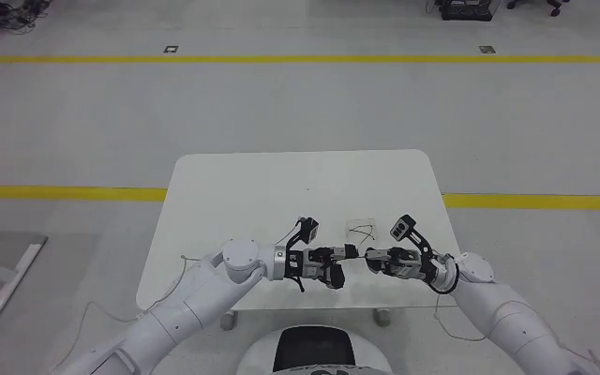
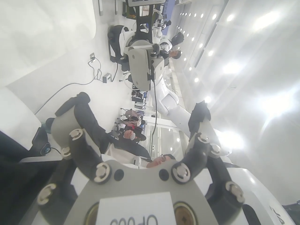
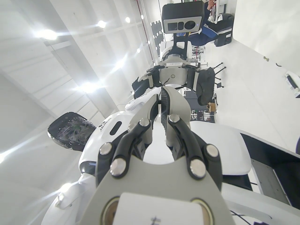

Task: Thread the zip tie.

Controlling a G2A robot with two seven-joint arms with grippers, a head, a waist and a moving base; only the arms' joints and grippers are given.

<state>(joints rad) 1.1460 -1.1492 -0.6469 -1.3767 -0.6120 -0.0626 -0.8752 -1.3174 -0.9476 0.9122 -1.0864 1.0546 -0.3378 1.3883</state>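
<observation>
**Near edge of the counter (image 1: pixel 281 187), top view.** Your two arms meet tip to tip above the white surface, close to its front edge.

**Left pincer (image 1: pixel 335 255).** It is spread wide. In your left wrist view the two dark fingers (image 2: pixel 77 108) stand well apart with nothing gripped between them. Your right wrist view shows the same pincer face on, its fingers splayed to either side of the grey palm plate.

**Right pincer (image 1: pixel 377 258).** It is pressed together, pinching the zip tie (image 1: pixel 361 250). In your right wrist view its fingers (image 3: pixel 174 108) lie flat against each other and point straight at the left pincer.

**Zip tie.** This thin black strip is held off the counter and spans the short gap from the right pincer toward the left pincer's spread fingers. You cannot tell whether its free end touches them.

**Just beyond the pincers.** Some dark strands (image 1: pixel 361 230), crossing each other, lie in a clear square tray or bag on the counter. You cannot tell what the strands are.

**Beyond the counter.** The grey floor (image 1: pixel 281 112) carries a near yellow stripe (image 1: pixel 84 193) level with the counter's far half. A far yellow stripe (image 1: pixel 281 59) runs parallel to it.
</observation>
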